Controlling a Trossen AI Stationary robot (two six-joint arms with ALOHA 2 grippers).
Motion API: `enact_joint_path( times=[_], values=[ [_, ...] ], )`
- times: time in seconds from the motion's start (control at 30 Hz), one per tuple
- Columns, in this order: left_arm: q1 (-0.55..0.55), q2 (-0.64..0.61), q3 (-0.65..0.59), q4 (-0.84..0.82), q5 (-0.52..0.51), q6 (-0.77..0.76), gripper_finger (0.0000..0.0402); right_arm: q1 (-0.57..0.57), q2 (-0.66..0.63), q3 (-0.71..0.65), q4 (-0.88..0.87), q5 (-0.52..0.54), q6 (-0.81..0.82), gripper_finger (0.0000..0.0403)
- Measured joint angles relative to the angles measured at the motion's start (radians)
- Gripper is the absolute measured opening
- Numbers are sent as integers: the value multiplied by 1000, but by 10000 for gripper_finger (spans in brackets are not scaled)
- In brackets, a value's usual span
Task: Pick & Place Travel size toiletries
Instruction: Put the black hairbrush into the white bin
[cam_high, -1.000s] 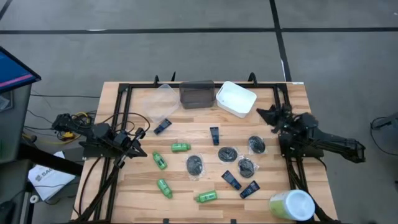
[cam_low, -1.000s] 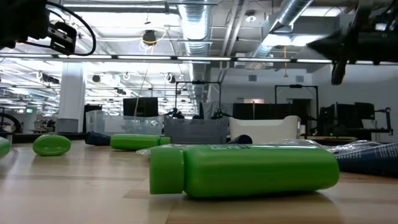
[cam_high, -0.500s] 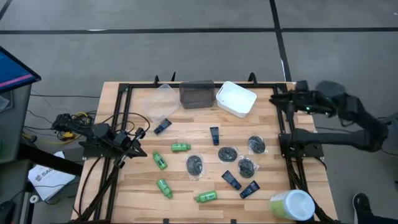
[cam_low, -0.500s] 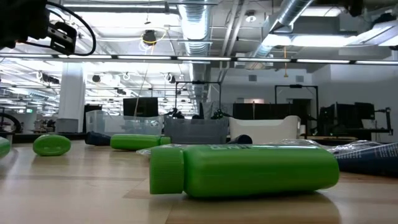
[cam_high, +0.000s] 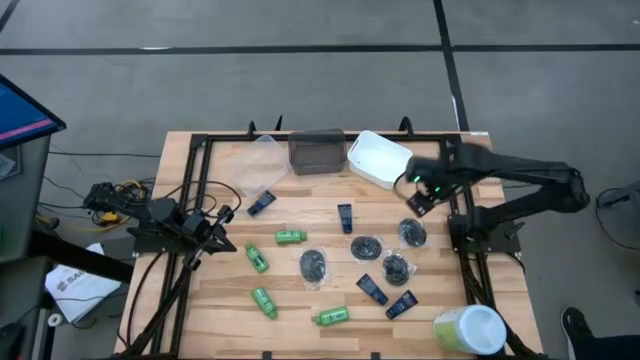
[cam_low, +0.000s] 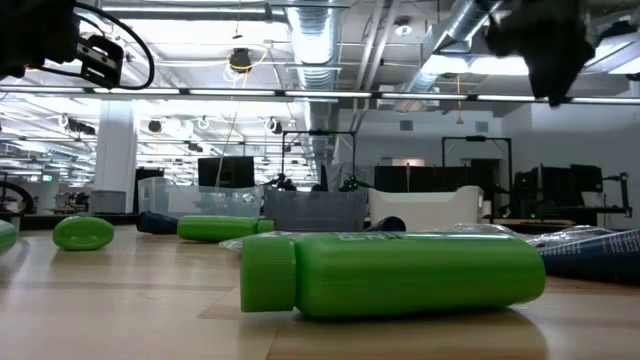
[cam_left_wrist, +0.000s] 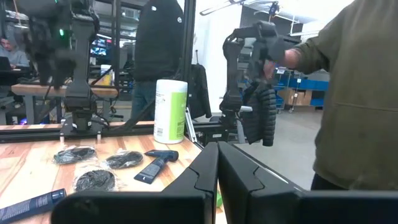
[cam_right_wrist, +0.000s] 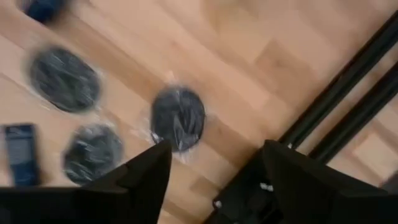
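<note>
The travel size toiletries lie scattered on the wooden table: green bottles (cam_high: 290, 237) (cam_high: 264, 302), flat blue sachets (cam_high: 345, 217) (cam_high: 371, 289) and dark round lumps (cam_high: 365, 246) (cam_high: 396, 268). My right gripper (cam_high: 415, 195) hovers open at the far right, pointing down, just above and beyond one round lump (cam_high: 411, 233). In the right wrist view that lump (cam_right_wrist: 178, 118) shows ahead of the gripper (cam_right_wrist: 217, 171), apart from both fingers. My left gripper (cam_high: 228, 213) rests shut at the table's left edge, and its shut tips (cam_left_wrist: 217, 168) show in the left wrist view.
A clear tub (cam_high: 255, 160), a dark tub (cam_high: 316, 152) and a white tub (cam_high: 379, 159) stand along the far edge. A big pale green-and-white cylinder (cam_high: 469, 330) stands at the near right corner. Black frame rails (cam_high: 460, 200) run beside the right gripper. A person (cam_left_wrist: 354, 93) stands off the table's near right corner.
My right arm has come down from its folded rest at the table's right edge and swung in toward the table's left. Its gripper now hangs over the far-right round lump. The toiletries have stayed where they were.
</note>
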Motion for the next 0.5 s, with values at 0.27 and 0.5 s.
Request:
enact_joint_path(
  times=[0.27, 0.5],
  values=[
    [0, 5, 0, 2, 0, 0, 3, 99, 101, -256, 302, -90, 123, 278],
    [0, 16, 0, 6, 0, 0, 3, 75, 114, -464, 520, -94, 136, 279]
  ],
)
